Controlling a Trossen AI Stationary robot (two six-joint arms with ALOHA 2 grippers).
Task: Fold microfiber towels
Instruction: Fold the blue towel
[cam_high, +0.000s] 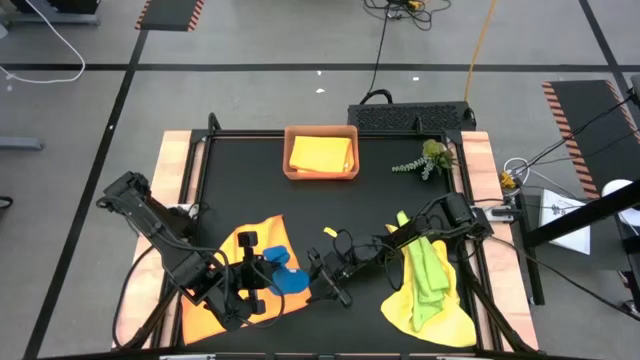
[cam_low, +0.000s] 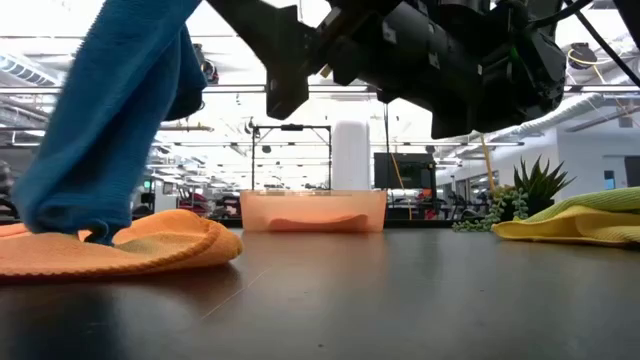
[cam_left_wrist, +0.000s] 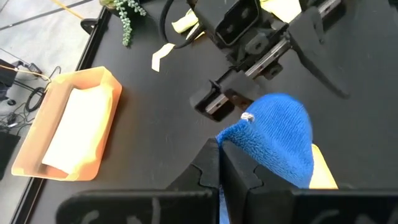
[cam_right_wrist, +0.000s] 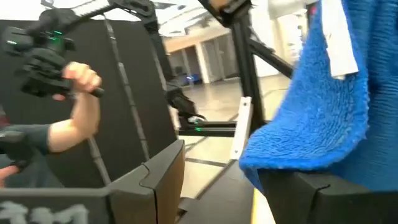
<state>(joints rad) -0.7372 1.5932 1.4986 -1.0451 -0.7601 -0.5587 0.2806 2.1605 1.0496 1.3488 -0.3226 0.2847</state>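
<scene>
A blue towel (cam_high: 288, 278) hangs near the table's front edge with my left gripper (cam_left_wrist: 219, 158) shut on it. Its lower end (cam_low: 60, 225) rests on an orange towel (cam_high: 225, 265) that lies spread on the table. My right gripper (cam_high: 322, 278) stands open just right of the blue towel, one finger (cam_right_wrist: 323, 190) close under the towel's hanging fold (cam_right_wrist: 323, 93). A yellow towel (cam_high: 430, 315) lies at the front right with a lime green towel (cam_high: 428, 265) on top of it. Another yellow towel (cam_high: 320, 153) lies folded in the tray. My left gripper pinches a bunched upper part of the blue towel (cam_left_wrist: 239, 140), near its white tag, between its two shut fingers. The fingers slant down from the table's left. The towel hangs slack below them, its lower end on the orange towel. My right gripper: whether the finger under the fold touches the towel, I cannot tell.
An orange-brown tray (cam_high: 290, 150) stands at the back middle. A small green plant sprig (cam_high: 425, 160) lies at the back right. Bare black table (cam_high: 330, 215) lies between the tray and the grippers. A person's hand (cam_right_wrist: 78, 106) shows beyond the table in the right wrist view.
</scene>
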